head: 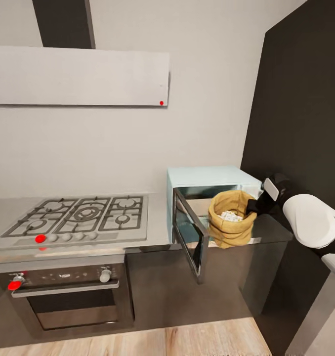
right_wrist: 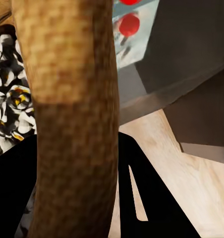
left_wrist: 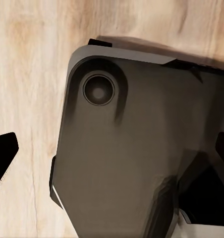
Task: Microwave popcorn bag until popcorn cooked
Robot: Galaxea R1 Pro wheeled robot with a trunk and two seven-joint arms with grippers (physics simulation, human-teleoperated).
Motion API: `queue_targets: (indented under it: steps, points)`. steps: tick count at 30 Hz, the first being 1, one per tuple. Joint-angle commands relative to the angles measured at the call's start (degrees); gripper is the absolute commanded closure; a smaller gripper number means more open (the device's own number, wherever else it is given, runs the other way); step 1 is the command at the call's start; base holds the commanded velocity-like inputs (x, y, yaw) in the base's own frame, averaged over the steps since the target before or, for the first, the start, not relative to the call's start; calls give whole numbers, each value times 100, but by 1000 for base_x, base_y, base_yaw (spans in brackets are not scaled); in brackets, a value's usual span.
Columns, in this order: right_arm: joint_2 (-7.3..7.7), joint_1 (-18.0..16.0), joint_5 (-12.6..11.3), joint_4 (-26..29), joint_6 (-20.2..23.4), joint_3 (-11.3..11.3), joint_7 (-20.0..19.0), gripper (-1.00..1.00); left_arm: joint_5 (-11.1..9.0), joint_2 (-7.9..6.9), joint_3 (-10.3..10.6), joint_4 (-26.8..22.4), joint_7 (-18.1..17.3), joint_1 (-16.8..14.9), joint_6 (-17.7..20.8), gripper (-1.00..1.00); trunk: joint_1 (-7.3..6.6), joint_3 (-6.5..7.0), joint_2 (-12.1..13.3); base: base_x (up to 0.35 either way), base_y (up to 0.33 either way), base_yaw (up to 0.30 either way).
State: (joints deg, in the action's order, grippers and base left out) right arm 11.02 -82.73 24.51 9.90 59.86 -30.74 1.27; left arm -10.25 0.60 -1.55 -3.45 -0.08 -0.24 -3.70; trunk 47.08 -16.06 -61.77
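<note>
Head view, sack: the popcorn bag hangs right at the mouth of the microwave, pinched by its rolled rim on the side away from the oven cavity. That leaves the leading side free to slide in.
Head view, door: the microwave door swings wide out over the cabinet fronts, so the way in looks clear.
Head view, pincer: the right gripper is clamped on the bag's rim, reaching in from beside the dark wall.
Head view, worktop: the countertop runs past the gas hob to the microwave.
Left wrist view: robot base over wooden floor; whether that left pincer is wide or narrow, I cannot tell.
Right wrist view: rim of the sack up close between dark fingers, popcorn whitish inside, red knobs beyond.
Judgement: bag looks about to go in.
</note>
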Motion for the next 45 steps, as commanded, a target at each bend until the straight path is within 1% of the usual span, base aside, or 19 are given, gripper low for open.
queue_targets:
  steps: [1, 19, 26, 29, 34, 39, 41, 45]
  points:
    - [-7, -6, 27, 3, 14, -47, 14, 100, -29, 1, -12, 2, -1, -2, -16, -100, 0, -7, -5, 0, 0, -286]
    - [-8, -6, 35, 5, 14, -54, 14, 100, -29, 1, -13, 2, -1, -2, -16, -100, 0, -7, -5, 0, 0, -272]
    - [-23, -15, 19, 254, 14, -81, -12, 100, -29, 1, -14, 2, -1, -2, -16, -100, 0, -7, -5, 0, 0, -20]
    - [-33, -15, 13, 257, 14, -86, -12, 100, -29, 1, -20, 2, -1, -2, -16, -100, 0, -7, -5, 0, 50, 0]
    - [-72, -15, -5, 255, 14, -98, -13, 100, -29, 1, -16, 2, -1, -2, -16, -100, 0, -7, -5, 0, 274, 0]
    - [-73, -15, -16, 166, 14, -70, -13, 100, -29, 1, -17, 2, -1, -2, -16, -100, 0, -7, -5, 0, 26, 0]
    - [-73, -15, -1, 170, 14, -113, -13, 100, -29, 1, -18, 2, -1, -2, -16, -100, 0, -7, -5, 0, 1, 0]
    - [-86, -15, -7, 170, 14, -105, -13, 100, -29, 1, -20, 2, -1, -2, -16, -100, 0, -7, -5, 0, 0, 0]
